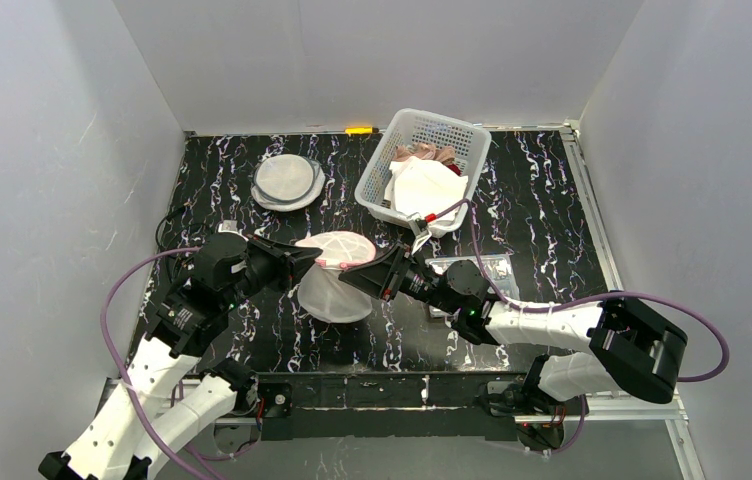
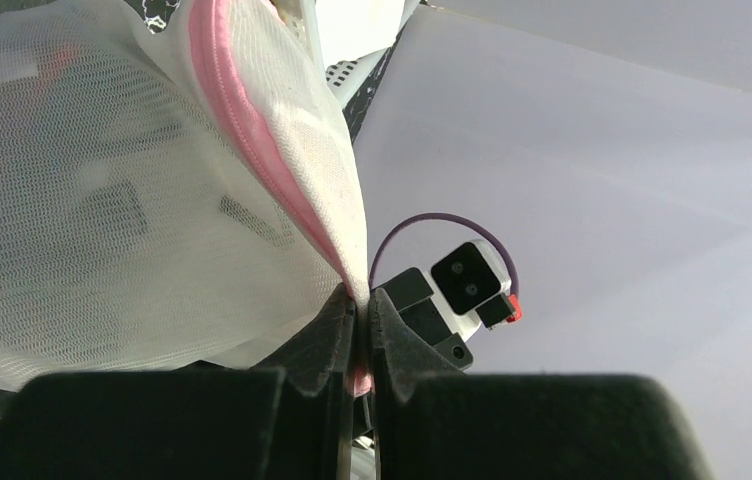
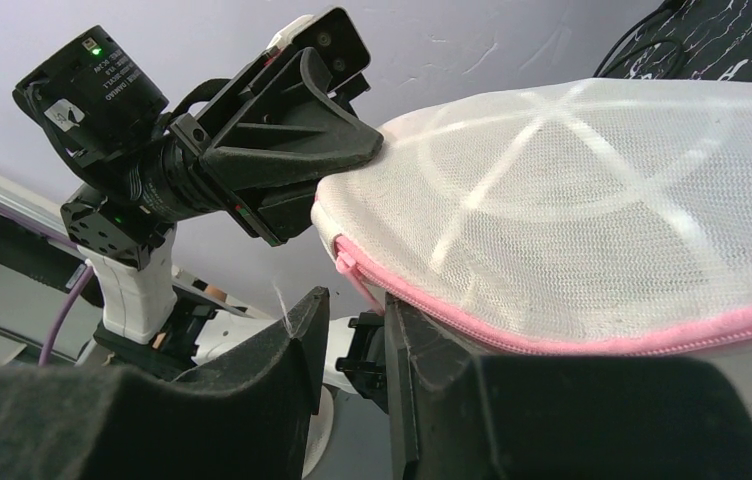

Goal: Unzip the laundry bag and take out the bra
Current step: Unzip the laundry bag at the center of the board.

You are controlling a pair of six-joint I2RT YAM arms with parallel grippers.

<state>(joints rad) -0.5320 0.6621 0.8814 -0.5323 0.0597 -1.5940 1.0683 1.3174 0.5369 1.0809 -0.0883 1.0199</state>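
Pinching the pink-trimmed seam of a white mesh laundry bag (image 2: 102, 200), the left gripper (image 2: 360, 310) has its jaws clamped tight on a thin fold of fabric at lower centre of its own wrist view. Seen from overhead, the laundry bag (image 1: 337, 280) hangs at centre frame between the left gripper (image 1: 304, 258) and the right gripper (image 1: 354, 272), above the dark table (image 1: 552, 220).

The right gripper (image 3: 352, 335) sits at the bottom of its wrist view with a narrow gap between its jaws and nothing in that gap. The end of the pink zipper (image 3: 344, 262) lies just above it. The zipper looks fully shut, and the pull tab cannot be made out. The bra is presumably inside; the mesh hides it.

The main risk is the right jaws catching mesh or seam instead of the tab. A pull would then drag the whole bag, not open it. That strain could work the fold out of the left grip, dropping the bag, or jam mesh in the zipper teeth.
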